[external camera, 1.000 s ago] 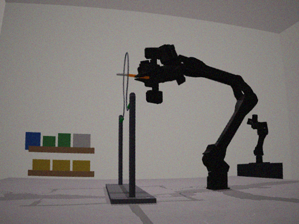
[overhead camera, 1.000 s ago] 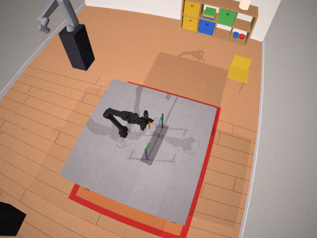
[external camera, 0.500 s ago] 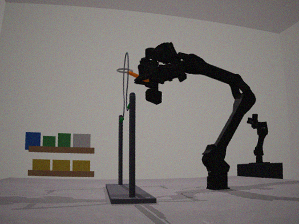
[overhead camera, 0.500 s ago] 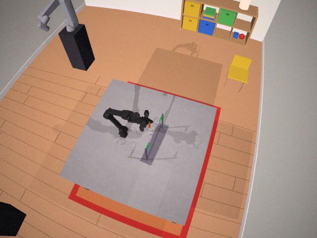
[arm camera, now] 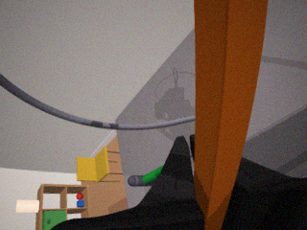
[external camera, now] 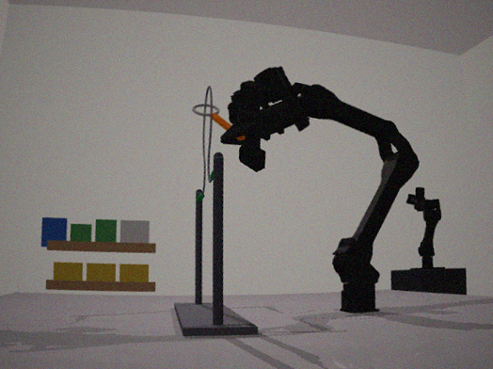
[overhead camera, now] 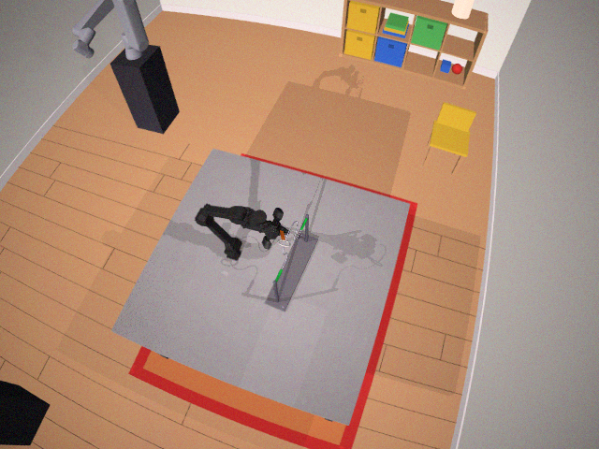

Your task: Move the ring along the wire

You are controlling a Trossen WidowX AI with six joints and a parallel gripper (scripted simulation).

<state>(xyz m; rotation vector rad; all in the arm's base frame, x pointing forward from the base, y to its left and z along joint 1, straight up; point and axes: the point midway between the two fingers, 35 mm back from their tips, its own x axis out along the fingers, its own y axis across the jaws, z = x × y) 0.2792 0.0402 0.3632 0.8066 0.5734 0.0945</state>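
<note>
"How many posts [overhead camera: 306, 227] [external camera: 217, 241] rise from the base?"

"Two posts, with one ring [overhead camera: 283, 239] [external camera: 193, 109] and one orange handle [overhead camera: 283, 235] [external camera: 220, 121] [arm camera: 223, 96]."

"And around the room?"

"Two robot arms [overhead camera: 220, 210] [external camera: 360, 116], one yellow chair [overhead camera: 450, 130] [arm camera: 92, 168], one red ball [overhead camera: 457, 68] [arm camera: 80, 195] and two wall shelves [external camera: 102, 247]."

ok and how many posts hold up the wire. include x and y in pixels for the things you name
2: one post [overhead camera: 276, 291] [external camera: 216, 240] nearer the exterior camera, the other [overhead camera: 306, 229] [external camera: 198, 248] behind it, both standing on the dark base [overhead camera: 299, 255] [external camera: 211, 328]

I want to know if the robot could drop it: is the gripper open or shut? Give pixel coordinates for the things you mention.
Shut, on the orange handle [overhead camera: 282, 235] [external camera: 221, 122] [arm camera: 225, 86]: the handle runs in between the gripper's fingers.
</note>
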